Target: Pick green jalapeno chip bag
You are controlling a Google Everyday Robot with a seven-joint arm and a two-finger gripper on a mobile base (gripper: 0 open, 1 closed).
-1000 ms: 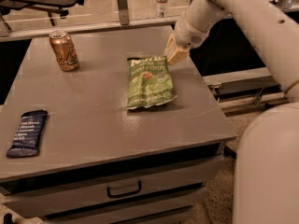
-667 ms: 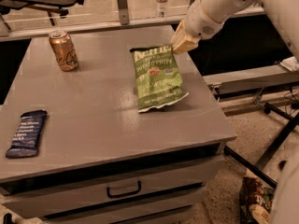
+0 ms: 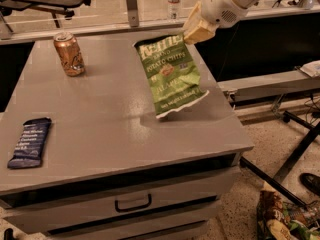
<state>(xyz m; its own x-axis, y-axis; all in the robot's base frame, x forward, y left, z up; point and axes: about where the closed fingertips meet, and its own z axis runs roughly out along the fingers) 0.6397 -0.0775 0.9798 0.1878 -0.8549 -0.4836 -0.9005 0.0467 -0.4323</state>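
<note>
Raised off the desk (image 3: 100, 134) since earlier, the green jalapeno chip bag (image 3: 171, 76) was pinched at one top corner by the closed fingers of the gripper (image 3: 196, 33). With so little held, it could be shaken loose by swinging.

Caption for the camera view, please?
Gripper holds the green chip bag by its top corner, tilted up off the table; can and blue bar sit to its left.

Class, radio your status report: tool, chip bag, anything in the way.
Tool above table far right, shut on green jalapeno chip bag, top corner. Bag hangs tilted. Can, dark blue bar clear.
</note>
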